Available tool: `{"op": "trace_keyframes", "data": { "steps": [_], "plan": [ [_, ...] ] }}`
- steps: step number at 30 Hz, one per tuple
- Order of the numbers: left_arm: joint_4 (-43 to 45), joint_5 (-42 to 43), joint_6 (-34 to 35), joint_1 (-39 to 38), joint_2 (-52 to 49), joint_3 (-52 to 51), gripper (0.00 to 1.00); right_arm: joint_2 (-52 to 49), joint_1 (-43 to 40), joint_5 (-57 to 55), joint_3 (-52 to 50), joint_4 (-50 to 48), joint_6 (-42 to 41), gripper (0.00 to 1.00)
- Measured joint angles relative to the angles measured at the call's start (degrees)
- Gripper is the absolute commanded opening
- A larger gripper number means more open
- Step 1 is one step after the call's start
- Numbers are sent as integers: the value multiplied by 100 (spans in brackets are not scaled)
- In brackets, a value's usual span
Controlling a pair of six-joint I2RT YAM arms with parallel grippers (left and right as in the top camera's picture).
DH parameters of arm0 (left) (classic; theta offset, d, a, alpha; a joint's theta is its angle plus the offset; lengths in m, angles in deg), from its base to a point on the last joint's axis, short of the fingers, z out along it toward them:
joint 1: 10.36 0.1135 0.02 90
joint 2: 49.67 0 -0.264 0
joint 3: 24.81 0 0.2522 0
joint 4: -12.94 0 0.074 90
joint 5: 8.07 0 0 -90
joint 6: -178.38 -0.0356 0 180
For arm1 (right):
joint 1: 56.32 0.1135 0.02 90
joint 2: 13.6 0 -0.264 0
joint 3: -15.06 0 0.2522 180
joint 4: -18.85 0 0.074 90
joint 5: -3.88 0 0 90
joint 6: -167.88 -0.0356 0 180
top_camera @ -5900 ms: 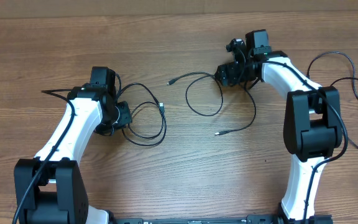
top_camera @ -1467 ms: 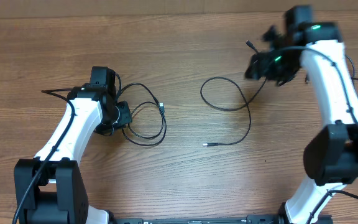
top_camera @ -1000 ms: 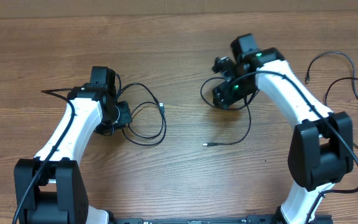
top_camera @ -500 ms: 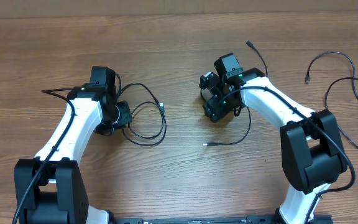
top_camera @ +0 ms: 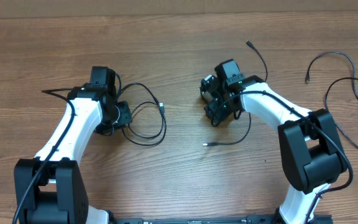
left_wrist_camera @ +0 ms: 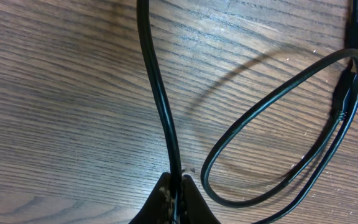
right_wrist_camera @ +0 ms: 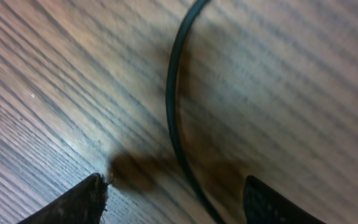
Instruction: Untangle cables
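Observation:
Three thin black cables lie apart on the wooden table (top_camera: 179,180). In the left wrist view my left gripper (left_wrist_camera: 176,190) is shut on a strand of the left cable (left_wrist_camera: 160,93), whose loop (left_wrist_camera: 272,130) curls to the right; from overhead the left gripper (top_camera: 123,119) sits at that cable's loop (top_camera: 161,127). My right gripper (top_camera: 214,113) hovers low over the middle cable (top_camera: 248,127), which runs from a plug (top_camera: 207,144) to a far end (top_camera: 249,44). The right gripper (right_wrist_camera: 176,196) is open, and the middle cable (right_wrist_camera: 173,118) passes between its fingers (right_wrist_camera: 76,202), untouched.
A third cable (top_camera: 337,57) loops at the right edge beside the right arm's base (top_camera: 309,155). The left arm's own thick cord (top_camera: 55,93) sticks out to the left. Both arm bases stand at the near edge.
My right arm moved toward the near edge, low over the middle cable, its jaws narrowing slightly. The left arm and its cable have not moved.

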Motion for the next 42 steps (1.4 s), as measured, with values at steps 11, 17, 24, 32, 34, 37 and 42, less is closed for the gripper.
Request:
{"op": "trace_keyframes", "data": {
  "steps": [11,17,24,32,34,37,42],
  "plan": [
    [-2,0,-2,0,0,0,4,0,-2,-24,-50,17,-216,21],
    [0,0,-2,0,0,0,4,0,-2,-22,-50,153,-304,7],
    [0,0,-2,0,0,0,4,0,-4,-57,120,662,-354,4],
    [-2,0,-2,0,0,0,4,9,-76,-192,1121,1257,-741,22],
    [-2,0,-2,0,0,0,4,48,-107,-208,1340,1408,-791,38],
    [-4,0,-2,0,0,0,4,120,-127,-221,1443,1646,-691,75],
    [-15,0,-2,0,0,0,4,136,-125,0,1443,1945,-540,82]
  ]
}}
